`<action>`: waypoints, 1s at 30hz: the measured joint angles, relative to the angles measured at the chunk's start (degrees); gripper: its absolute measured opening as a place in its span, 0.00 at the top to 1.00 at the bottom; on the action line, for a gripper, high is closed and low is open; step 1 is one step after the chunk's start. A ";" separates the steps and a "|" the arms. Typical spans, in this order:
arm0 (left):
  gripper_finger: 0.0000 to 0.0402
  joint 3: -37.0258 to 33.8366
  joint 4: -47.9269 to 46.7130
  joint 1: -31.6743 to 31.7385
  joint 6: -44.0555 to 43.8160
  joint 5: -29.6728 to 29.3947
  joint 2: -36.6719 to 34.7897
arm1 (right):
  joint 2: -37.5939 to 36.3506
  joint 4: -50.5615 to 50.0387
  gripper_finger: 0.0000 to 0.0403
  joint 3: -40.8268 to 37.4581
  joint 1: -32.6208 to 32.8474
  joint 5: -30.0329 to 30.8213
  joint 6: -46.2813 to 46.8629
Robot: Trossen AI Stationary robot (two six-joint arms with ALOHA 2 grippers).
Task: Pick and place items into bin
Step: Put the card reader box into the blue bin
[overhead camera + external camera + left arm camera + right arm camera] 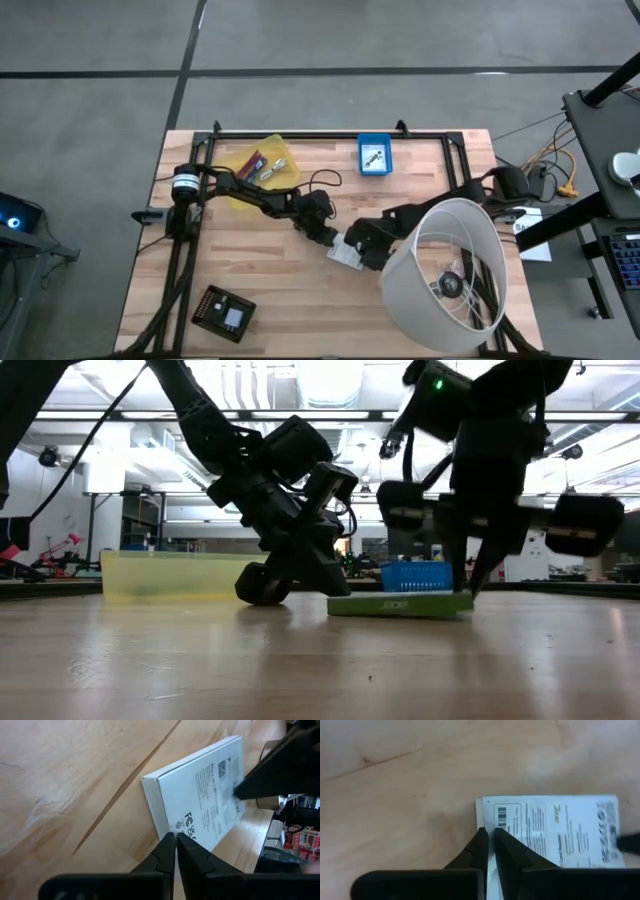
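Right gripper (489, 836) is seen pinched shut at one short end of the flat white printed cardboard box (347, 252); whether the box edge is actually caught between the tips cannot be told. Left gripper (175, 840) is also shut, tips pressed against the opposite end of the same box, nothing held. The box lies flat on the pale wooden slatted table (300, 310) near its centre, between the two grippers.

Handling judgement: the box looks light, stiff and thin, with smooth, likely slippery faces; lying flat, it offers little to grab. A short edge, once tipped up, is judged the best hold, with the other gripper bracing the far end.

At 8 o'clock from the box, near the front edge, a flat black square device (224, 312) is seen. At 4 o'clock a big white rounded lampshade (440, 275) lies on its side, covering part of the right arm. At 11 o'clock a translucent yellow soft-looking bin (262, 170) holds a few small items, one red. At 1 o'clock a small blue ribbed plastic tray (375, 156) with a dark object inside sits at the far edge.
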 joint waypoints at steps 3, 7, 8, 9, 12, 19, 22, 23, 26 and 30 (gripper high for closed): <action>1.00 -0.05 0.01 -0.02 0.14 0.04 0.00 | -2.82 -1.58 0.98 -0.03 -0.01 1.23 0.56; 1.00 -0.07 -0.08 -0.02 0.94 0.22 0.00 | -6.27 -3.13 0.98 -0.01 -0.06 1.99 0.79; 1.00 -0.07 -0.15 -0.02 1.45 0.34 0.00 | -7.24 -3.33 0.98 0.01 -0.06 2.20 0.87; 1.00 -0.07 -0.20 -0.04 1.78 0.48 0.00 | -8.23 -3.42 0.98 0.07 -0.06 2.60 0.89; 1.00 -0.08 -0.09 -0.09 2.81 1.28 0.00 | -11.17 -2.06 0.98 0.39 -0.06 4.03 1.66; 1.00 0.74 0.47 -0.13 3.92 1.31 0.07 | -13.35 0.50 0.98 0.56 -0.49 5.06 2.24; 1.00 1.14 0.45 -0.13 3.92 1.46 0.09 | -12.99 0.40 0.98 0.91 -0.48 4.36 2.24; 1.00 1.29 0.44 -0.13 3.89 1.47 0.08 | -12.93 0.45 0.98 1.09 -0.47 4.26 2.24; 1.00 1.94 0.42 -0.13 3.62 1.35 0.09 | -12.87 1.74 0.98 1.19 -0.36 4.12 2.28; 1.00 2.98 0.55 -0.13 3.31 0.58 0.09 | -12.81 3.37 0.98 1.19 -0.41 4.00 2.28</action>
